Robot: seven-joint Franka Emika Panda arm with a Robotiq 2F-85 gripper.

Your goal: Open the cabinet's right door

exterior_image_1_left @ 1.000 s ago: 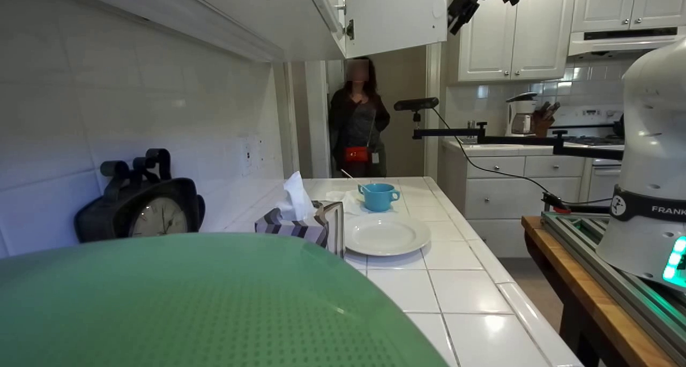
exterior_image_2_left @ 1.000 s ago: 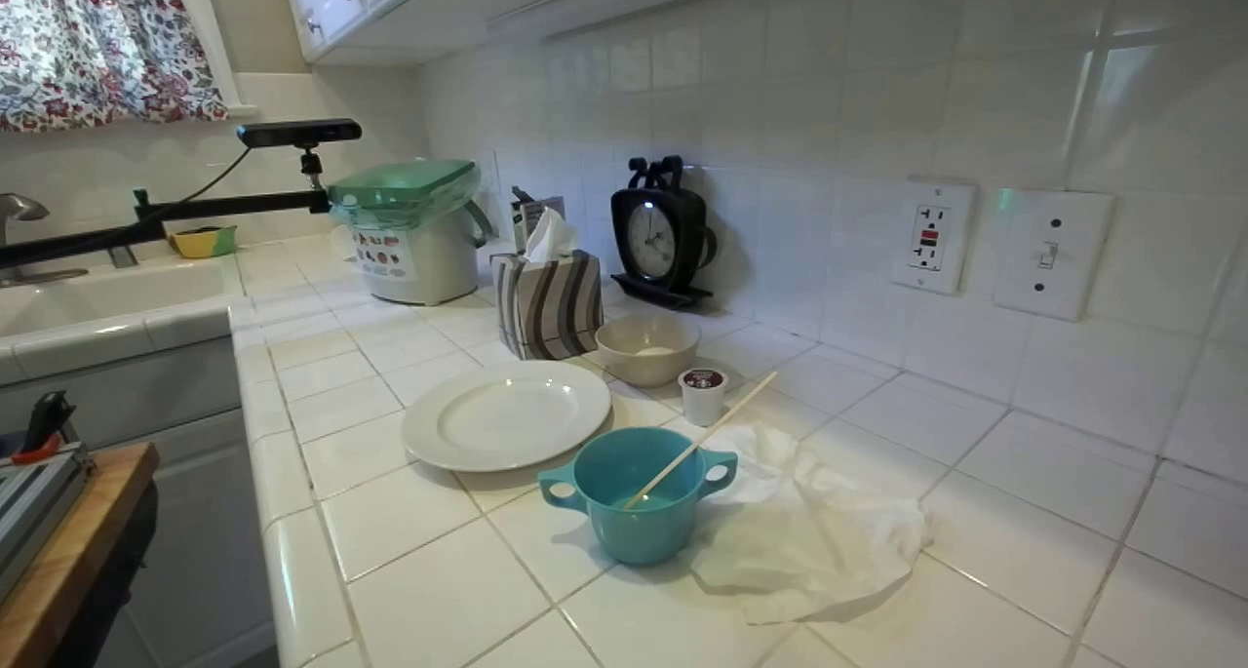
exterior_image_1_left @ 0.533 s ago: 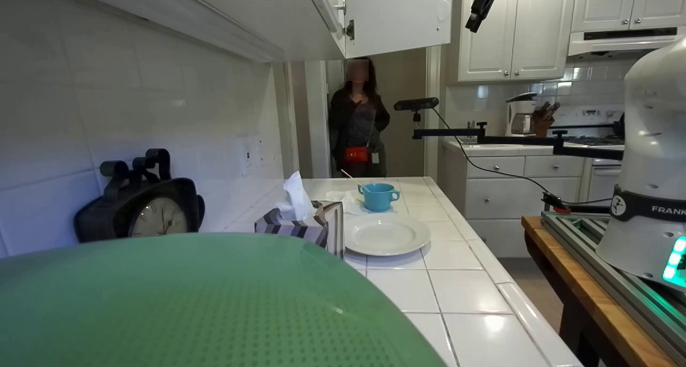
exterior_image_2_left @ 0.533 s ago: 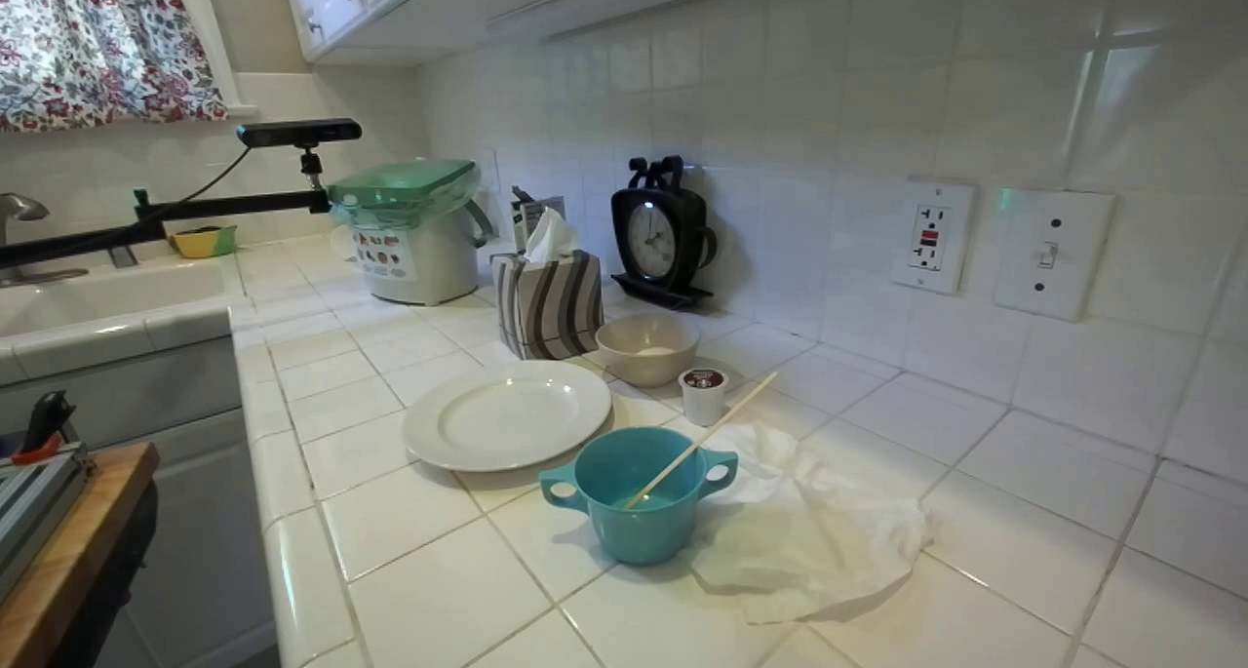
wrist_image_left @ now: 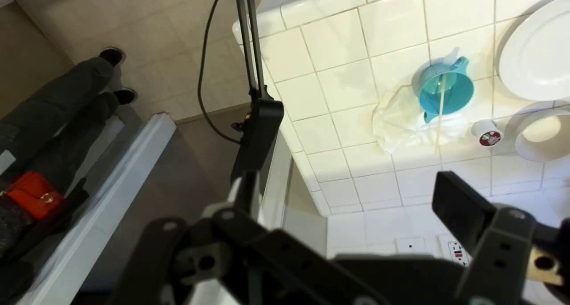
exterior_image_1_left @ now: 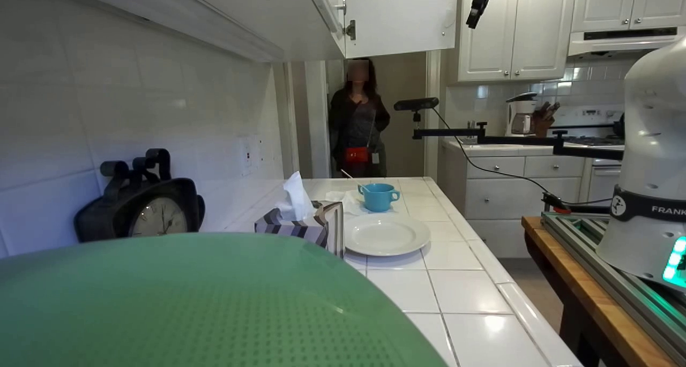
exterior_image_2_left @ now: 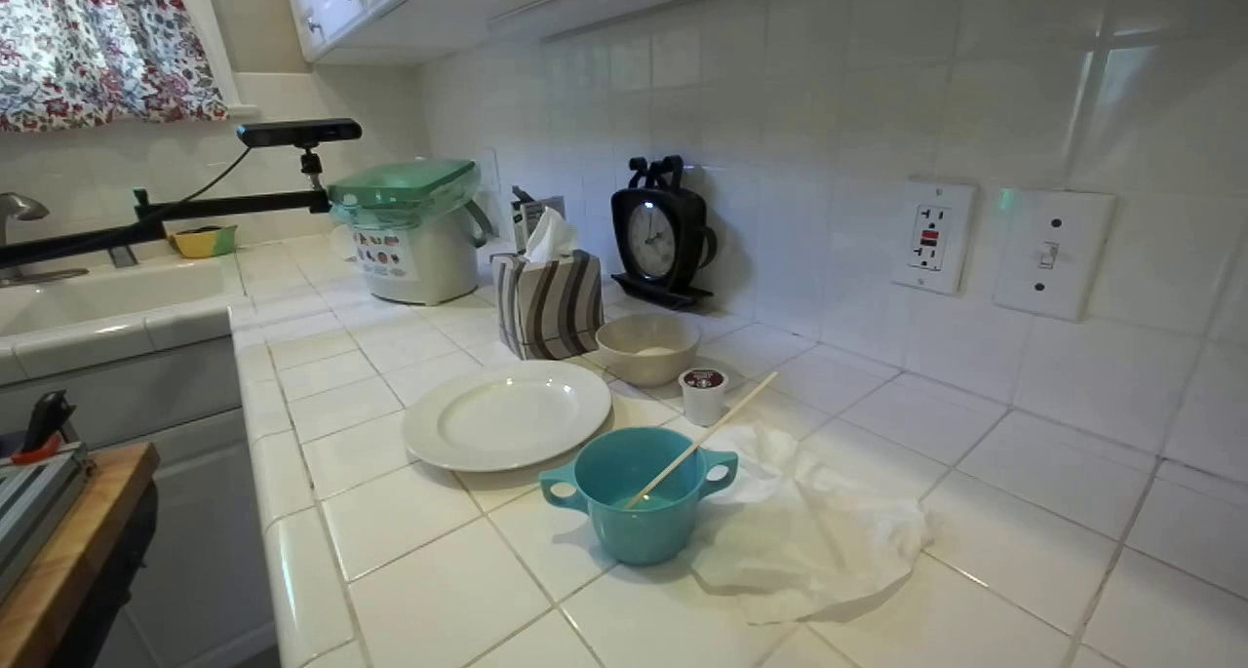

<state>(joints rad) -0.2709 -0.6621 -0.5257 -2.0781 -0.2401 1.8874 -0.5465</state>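
In an exterior view a green lid blocks the lower left, in front of tissue box, white plate and blue cup on the bench near centre, a person behind. The cabinet spans the top left, its right door swung out at top centre. Pincer at bottom of wrist view: fingers wide apart, bench and wall showing between; in an exterior view, fingertips hang just right of the door's free edge, apart.

Green lid: near left in an exterior view along the counter.
Turquoise cup: near in an exterior view facing the opposite way.
Wrist view: from above, steeply down.
Plate: shared by all views.
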